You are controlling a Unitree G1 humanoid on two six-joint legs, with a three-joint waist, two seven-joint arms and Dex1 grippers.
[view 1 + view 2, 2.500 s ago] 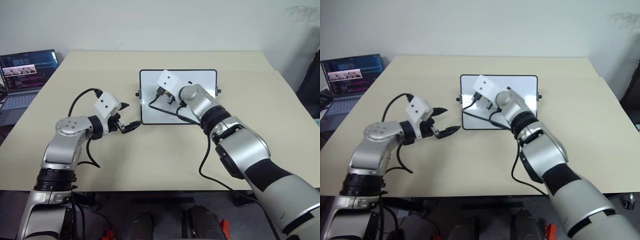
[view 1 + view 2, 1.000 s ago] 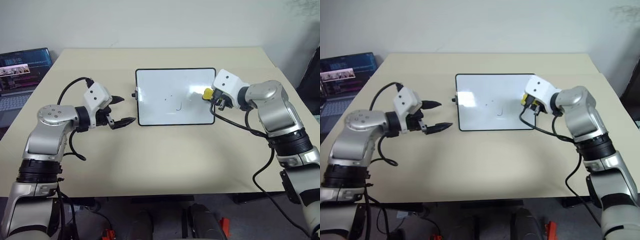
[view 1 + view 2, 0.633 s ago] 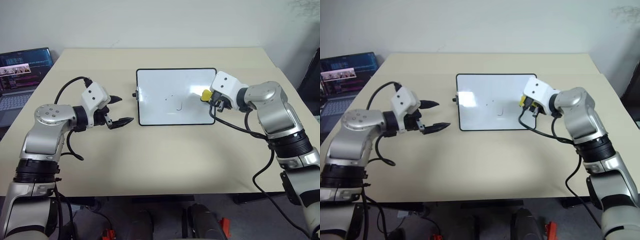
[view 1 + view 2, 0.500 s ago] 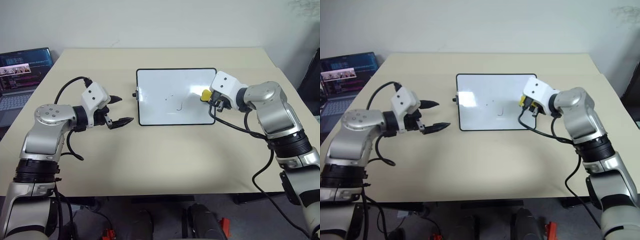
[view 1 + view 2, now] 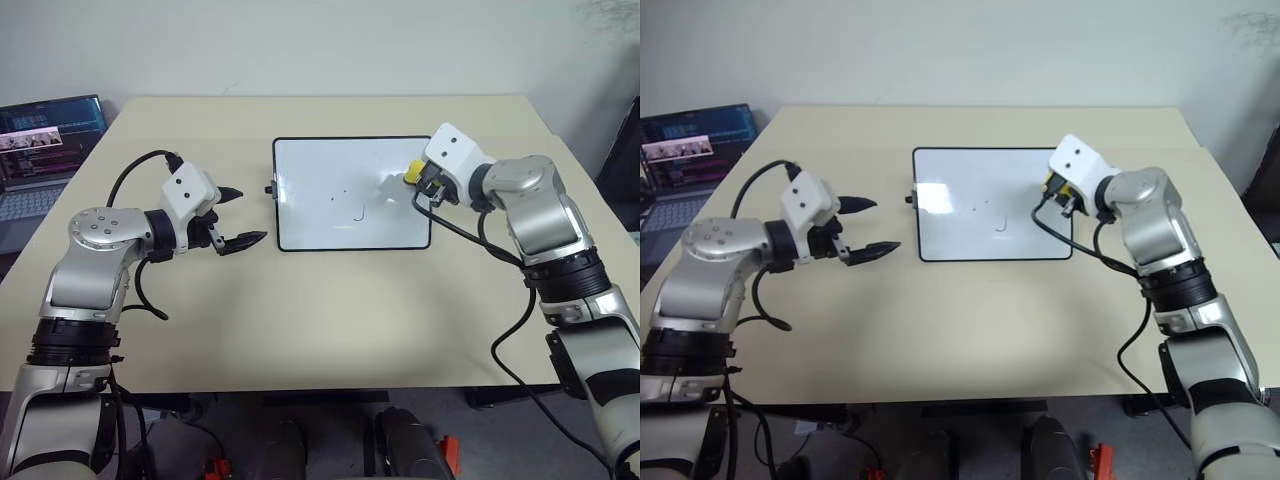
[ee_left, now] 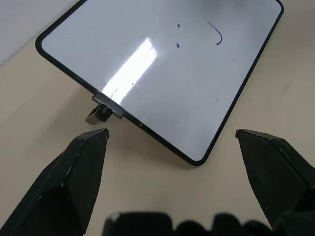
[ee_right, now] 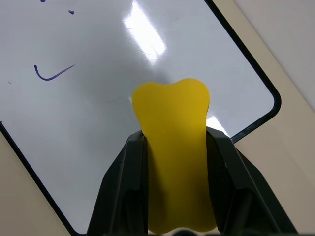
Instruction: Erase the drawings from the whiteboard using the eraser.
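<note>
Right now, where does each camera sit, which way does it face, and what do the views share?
Eye views: on the head, looking forward and down at the table, both arms in frame.
Left wrist view: behind the open left hand, facing the whiteboard.
Right wrist view: behind the right hand, shut on the eraser, over the board's corner.
Shared: all views show the whiteboard and the hook-shaped drawing.

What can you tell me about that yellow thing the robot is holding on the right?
The eraser is a small, smooth yellow block with a notched, rounded front end. The right gripper is shut on it, a black finger on each side. It sits over the right part of the whiteboard; whether it touches the surface is unclear.
</note>
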